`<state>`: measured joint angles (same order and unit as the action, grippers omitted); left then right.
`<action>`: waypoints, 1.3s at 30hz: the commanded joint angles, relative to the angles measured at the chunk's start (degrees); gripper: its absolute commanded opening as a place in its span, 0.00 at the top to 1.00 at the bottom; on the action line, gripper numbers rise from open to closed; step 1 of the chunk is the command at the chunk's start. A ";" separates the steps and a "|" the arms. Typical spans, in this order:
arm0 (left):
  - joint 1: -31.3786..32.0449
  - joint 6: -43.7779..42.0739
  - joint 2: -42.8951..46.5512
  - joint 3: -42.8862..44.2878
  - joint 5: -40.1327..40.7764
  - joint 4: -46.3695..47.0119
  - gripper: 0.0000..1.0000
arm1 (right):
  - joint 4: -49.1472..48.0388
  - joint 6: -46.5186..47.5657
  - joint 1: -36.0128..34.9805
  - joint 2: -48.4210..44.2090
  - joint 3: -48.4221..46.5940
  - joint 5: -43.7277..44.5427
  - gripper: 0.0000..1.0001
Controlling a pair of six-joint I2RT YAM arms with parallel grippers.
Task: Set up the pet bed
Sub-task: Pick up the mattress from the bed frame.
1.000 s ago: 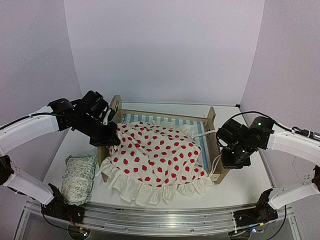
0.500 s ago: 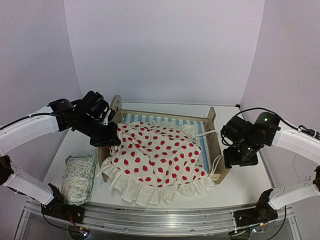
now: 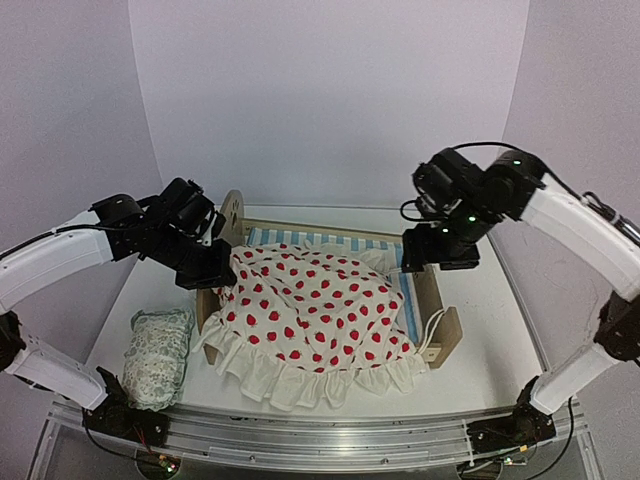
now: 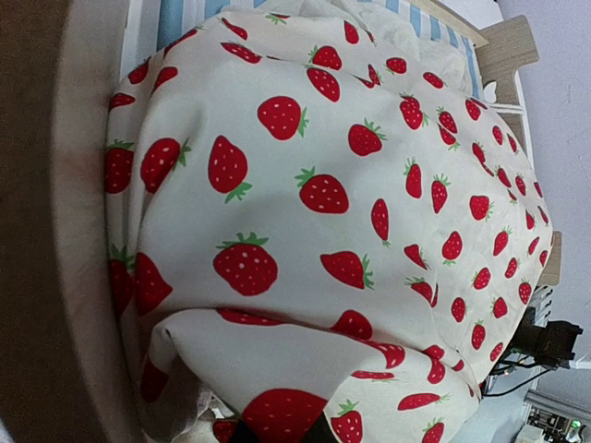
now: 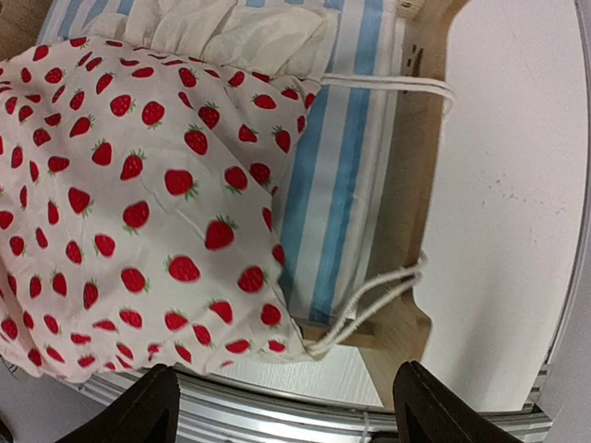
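Observation:
The pet bed (image 3: 432, 300), a light plywood frame with a rounded headboard (image 3: 232, 212), stands mid-table with its blue-and-white striped mattress (image 3: 405, 295) inside. A cream ruffled blanket (image 3: 310, 310) printed with red strawberries covers most of it. My left gripper (image 3: 215, 275) is at the headboard end, shut on a fold of the blanket (image 4: 305, 185). My right gripper (image 3: 440, 250) hangs open above the footboard's far end, touching nothing. From that wrist I see the mattress (image 5: 337, 185), the footboard (image 5: 411, 212) and white cords (image 5: 369, 305).
A small pale patterned pillow (image 3: 158, 355) lies on the table to the left of the bed, near the front. The metal rail (image 3: 320, 440) runs along the near edge. White walls close in the back and both sides.
My right gripper has opened, risen and moved back from the footboard's near corner to above its far end. The left gripper has barely moved and still holds the blanket.

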<state>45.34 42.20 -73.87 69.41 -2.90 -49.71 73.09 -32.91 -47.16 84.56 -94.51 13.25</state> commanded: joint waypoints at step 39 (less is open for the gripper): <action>-0.14 0.41 1.57 -0.06 4.30 -0.69 1.00 | -18.85 -5.15 14.20 42.61 -18.36 -19.46 0.86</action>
<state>45.34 42.48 -72.44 69.23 -1.13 -50.52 54.75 -38.23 -32.77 128.51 -111.63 -5.72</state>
